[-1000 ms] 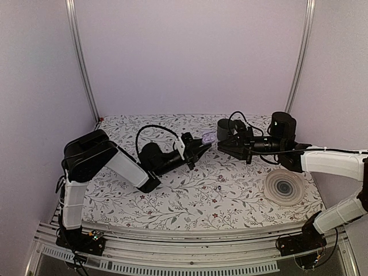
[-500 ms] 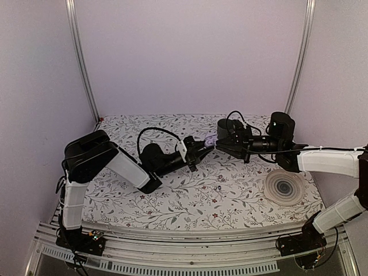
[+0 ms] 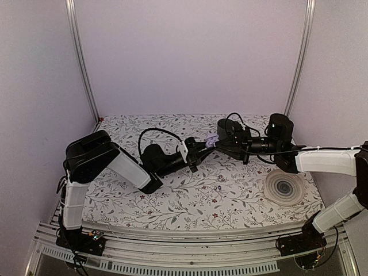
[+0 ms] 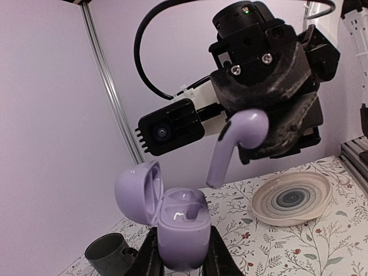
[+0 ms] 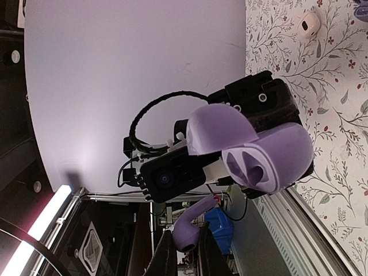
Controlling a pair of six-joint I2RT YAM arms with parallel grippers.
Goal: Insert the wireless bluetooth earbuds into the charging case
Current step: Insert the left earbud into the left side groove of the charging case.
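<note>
My left gripper [image 4: 181, 253] is shut on the charging case [image 4: 183, 227], a glossy lilac clamshell held above the table with its lid [image 4: 138, 190] swung open to the left and its sockets facing up. My right gripper [image 4: 270, 98] is shut on the head of a lilac earbud [image 4: 230, 144]. The stem points down, and its tip hangs just above the case's right side, apart from it. In the right wrist view the earbud [image 5: 192, 227] sits between my fingers, stem aimed at the open case [image 5: 264, 158]. From above, the two grippers nearly meet at the case [image 3: 211, 140].
A cream plate with dark rings [image 3: 284, 187] lies on the floral cloth at the right. A dark mug [image 3: 225, 125] stands at the back behind the right gripper. A small white round piece with a dark centre [image 5: 309, 24] lies on the cloth.
The right gripper has moved left with the earbud and the left gripper has edged right with the case. The gap between them has closed to almost nothing.
</note>
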